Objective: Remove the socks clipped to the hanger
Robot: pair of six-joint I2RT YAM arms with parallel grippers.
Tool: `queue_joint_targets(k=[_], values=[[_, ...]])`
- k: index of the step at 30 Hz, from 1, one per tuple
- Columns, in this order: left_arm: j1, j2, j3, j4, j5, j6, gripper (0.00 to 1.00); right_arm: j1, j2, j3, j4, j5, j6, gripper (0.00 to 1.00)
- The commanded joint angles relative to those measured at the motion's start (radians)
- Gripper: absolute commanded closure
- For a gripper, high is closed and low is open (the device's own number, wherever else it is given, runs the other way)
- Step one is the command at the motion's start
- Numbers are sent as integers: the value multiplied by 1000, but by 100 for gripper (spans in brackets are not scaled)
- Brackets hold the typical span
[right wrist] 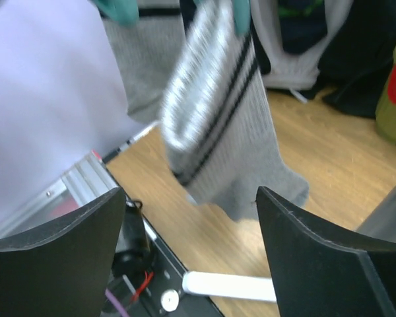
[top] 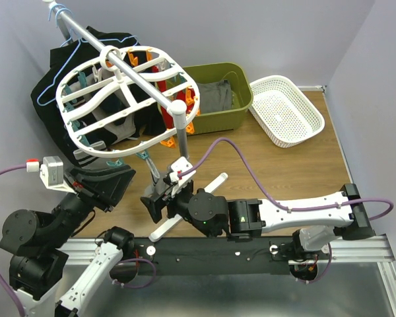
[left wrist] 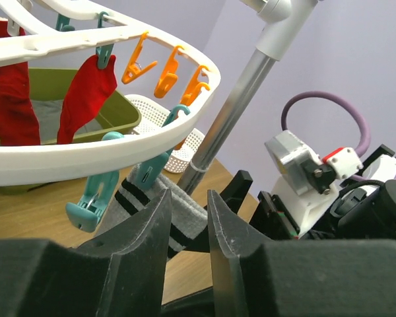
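The white oval hanger [top: 86, 142] hangs on a metal pole, ringed with orange and teal pegs. A grey sock with black stripes [top: 150, 168] hangs from a teal peg at its near rim. My right gripper [top: 155, 200] is open just below it; in the right wrist view the sock [right wrist: 224, 132], blurred, hangs above and between the wide-open fingers, not touched by them. My left gripper [top: 127, 177] is to the left of that sock, its jaws a narrow gap apart and empty [left wrist: 189, 195], with the sock [left wrist: 178, 211] beyond. Two red socks [left wrist: 86, 99] hang at the hanger's right end.
A large black garment [top: 53, 86] and a thin blue wire hanger [top: 59, 66] hang behind. An olive bin [top: 241, 109] holds grey cloth; a white basket [top: 287, 112] lies to its right. The stand's pole [left wrist: 231, 119] and white foot [top: 185, 212] are close to both grippers.
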Motion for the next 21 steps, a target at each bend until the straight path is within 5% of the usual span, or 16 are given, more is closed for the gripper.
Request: queue_joint_targets(k=[1,4,6,13,16,21], values=[[-5,0,23,-27,-9,27,64,7,29,46,116,61,-67,19],[-4,3,24,-33,-5,31,62,5,53,82,80,86,-69,31],[-5,11,19,-33,18,33,48,5,50,86,73,63,-64,38],[-5,-3,14,-47,59,68,23,5,50,179,-96,32,13,91],[-5,-29,17,-77,89,71,18,5,87,314,-270,-15,91,99],[-5,-49,30,-139,174,91,18,5,132,495,-498,-87,224,99]])
